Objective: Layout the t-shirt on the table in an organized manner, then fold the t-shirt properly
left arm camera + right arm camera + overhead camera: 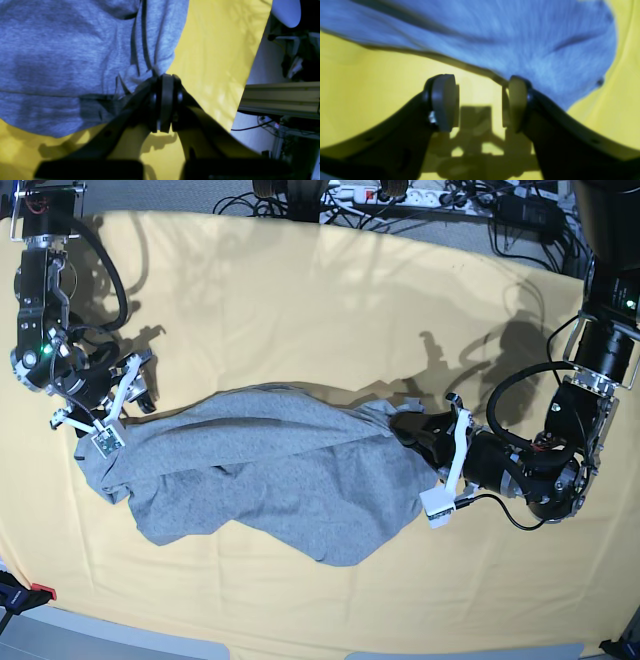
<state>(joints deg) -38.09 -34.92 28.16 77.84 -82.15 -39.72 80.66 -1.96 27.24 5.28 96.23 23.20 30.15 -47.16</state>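
The grey t-shirt lies crumpled and stretched sideways across the middle of the yellow table, plain side up, no lettering visible. My left gripper is shut on a bunched edge of the t-shirt; in the base view the left gripper sits at the shirt's right end. My right gripper is moving, open, well above the table at the shirt's left end. The hem of the t-shirt runs just past its right pad; only yellow table shows between the pads.
Cables and a power strip lie beyond the table's far edge. An aluminium rail and wires sit past the table edge in the left wrist view. A small dark-and-red item is at the front left corner.
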